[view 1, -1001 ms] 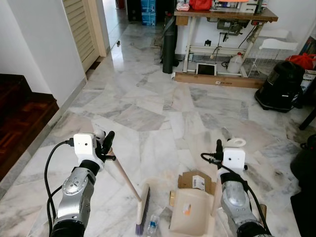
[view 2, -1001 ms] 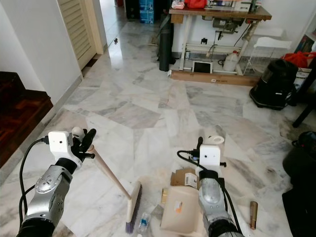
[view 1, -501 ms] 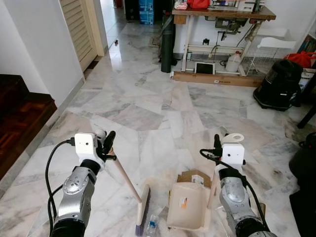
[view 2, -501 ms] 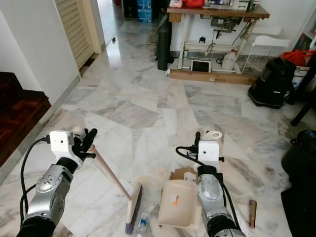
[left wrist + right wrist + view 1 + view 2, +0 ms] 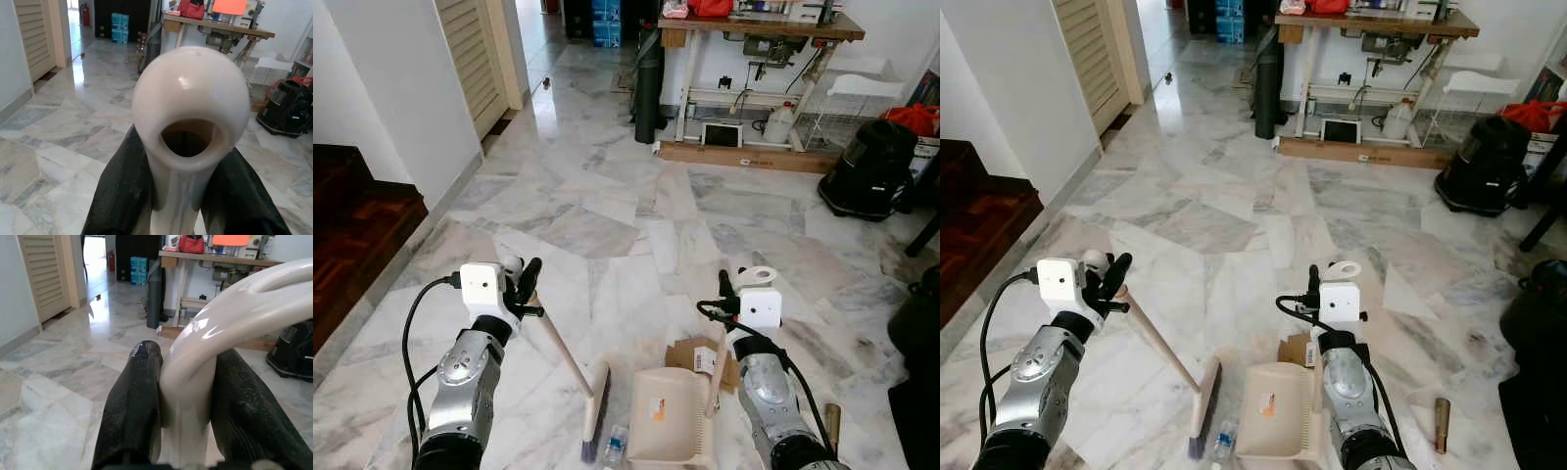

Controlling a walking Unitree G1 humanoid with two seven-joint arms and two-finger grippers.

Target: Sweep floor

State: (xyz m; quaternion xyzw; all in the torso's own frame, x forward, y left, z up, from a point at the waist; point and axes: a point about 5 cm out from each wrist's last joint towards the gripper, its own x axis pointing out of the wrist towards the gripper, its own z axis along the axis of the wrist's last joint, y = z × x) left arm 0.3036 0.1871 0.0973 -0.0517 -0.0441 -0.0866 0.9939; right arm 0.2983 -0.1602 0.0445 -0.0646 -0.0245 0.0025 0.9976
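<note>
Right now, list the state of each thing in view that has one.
Left gripper: shut on broom handle.
Right gripper: shut on dustpan handle.
Broom: slanted, head on the floor.
Dustpan: pan on the floor, beside the broom head.
Bottle: lying by the bristles.
Cardboard: flat on the floor behind the dustpan.

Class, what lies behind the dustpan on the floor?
Behind the dustpan lies a flattened cardboard piece bearing a white label. The pan's rear edge and the right gripper cover part of it.
</note>
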